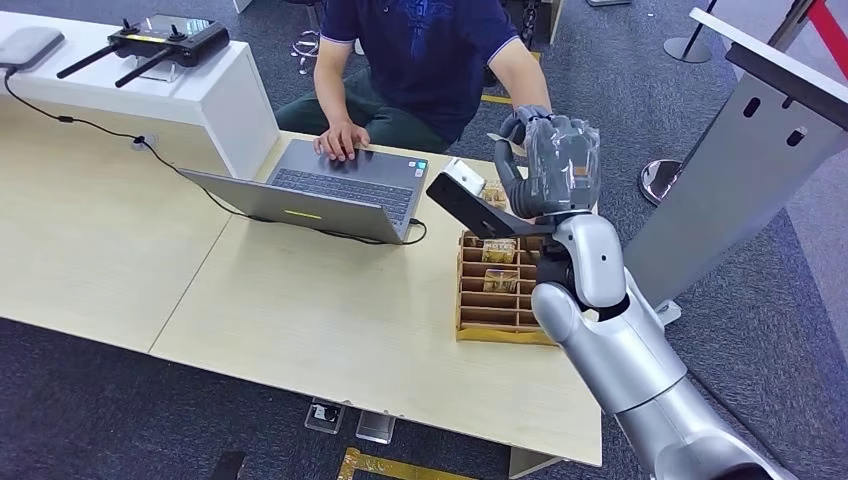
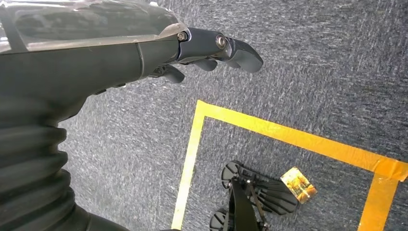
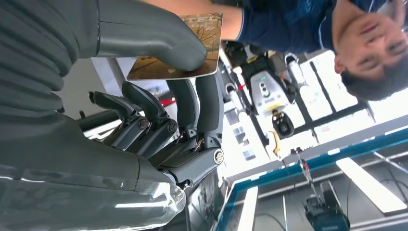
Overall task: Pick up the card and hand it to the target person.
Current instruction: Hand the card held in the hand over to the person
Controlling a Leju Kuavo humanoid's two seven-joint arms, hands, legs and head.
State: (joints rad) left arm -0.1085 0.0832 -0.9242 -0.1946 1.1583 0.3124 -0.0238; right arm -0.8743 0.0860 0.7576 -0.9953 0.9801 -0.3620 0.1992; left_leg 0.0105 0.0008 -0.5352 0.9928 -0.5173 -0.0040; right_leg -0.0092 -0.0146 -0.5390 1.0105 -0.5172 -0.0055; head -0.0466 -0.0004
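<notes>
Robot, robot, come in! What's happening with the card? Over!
Right hand pinching card, raised above wooden rack. Left hand hanging, empty. Person seated at laptop. Nothing in between.

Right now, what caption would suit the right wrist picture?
Robot's right hand pinches a gold-patterned card between thumb and fingers.

No legible text anywhere. The card (image 3: 192,43) in the right hand (image 3: 159,82) carried faint print, possibly lettering, too blurred to read. The laptop (image 1: 330,190) stickers were unreadable.
</notes>
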